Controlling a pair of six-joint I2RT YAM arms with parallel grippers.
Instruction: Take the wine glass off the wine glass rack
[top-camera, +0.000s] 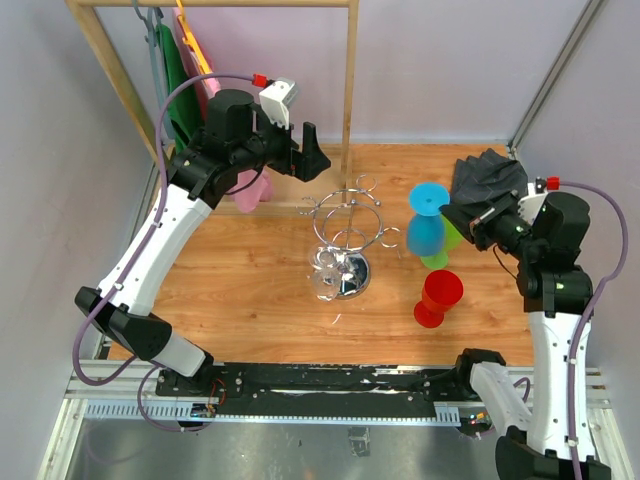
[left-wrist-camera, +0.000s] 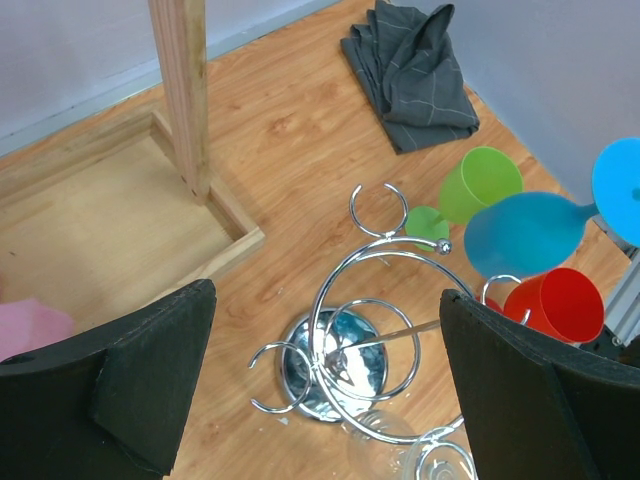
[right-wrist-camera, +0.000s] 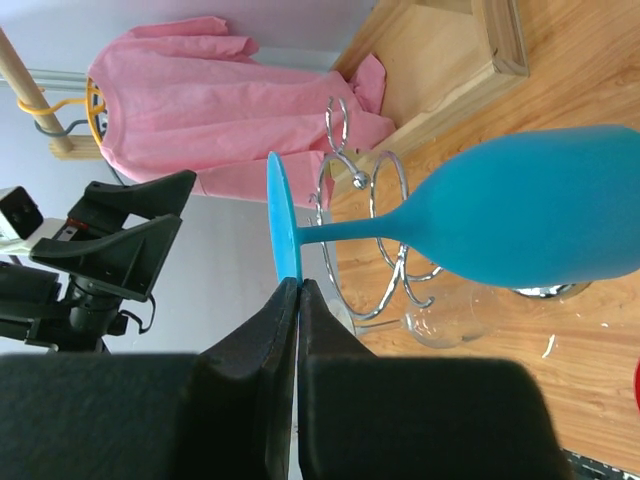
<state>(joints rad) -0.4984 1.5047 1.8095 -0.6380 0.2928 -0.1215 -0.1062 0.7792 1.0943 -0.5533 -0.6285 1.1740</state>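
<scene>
Jaws of your right gripper (right-wrist-camera: 298, 288) clamp the blue wine glass (right-wrist-camera: 530, 225) beside the wine glass rack (top-camera: 352, 278); left gripper (left-wrist-camera: 325, 300) gapes.

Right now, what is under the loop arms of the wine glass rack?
Its round shiny base and a clear wine glass beside it. The rack partly covers the glass, so whether it hangs or lies cannot be told.

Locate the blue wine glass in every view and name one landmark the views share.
Top external: blue wine glass right of centre, between chrome wire rack and right gripper.
Left wrist: right edge, lying sideways above the red cup.
Right wrist: centre to right, foot pinched by the right gripper.
Shared landmark: the chrome wire rack.
</scene>
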